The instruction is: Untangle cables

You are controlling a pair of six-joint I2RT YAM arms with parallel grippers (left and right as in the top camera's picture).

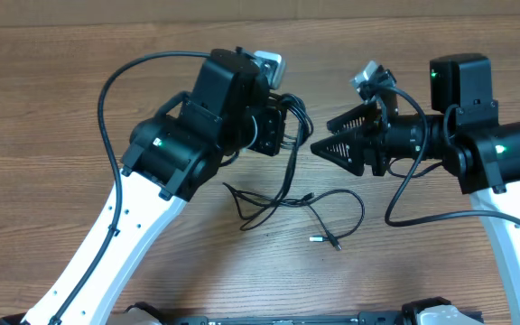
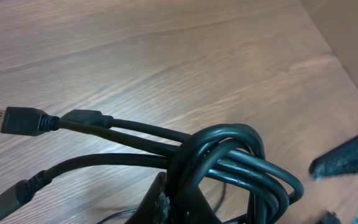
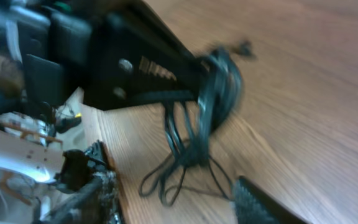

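The cables (image 1: pixel 283 194) are thin black cords. Their upper part is bunched in my left gripper (image 1: pixel 289 126), which is shut on them, and the rest hangs down in loose loops onto the table, with one small plug end (image 1: pixel 332 242) lying apart. In the left wrist view the looped cables (image 2: pixel 241 158) wrap over the left gripper (image 2: pixel 185 205), and a USB plug (image 2: pixel 16 119) sticks out to the left. My right gripper (image 1: pixel 321 135) stands open just right of the bunch, touching nothing. The right wrist view, blurred, shows the cables (image 3: pixel 219 87) ahead of the open right gripper (image 3: pixel 173 205).
A wooden table (image 1: pixel 79 72) carries everything. The left arm's own thick black cable (image 1: pixel 106 99) arcs out at the left, and the right arm's cable (image 1: pixel 404 203) hangs by its wrist. A brown wall borders the table's far edge (image 1: pixel 260 11).
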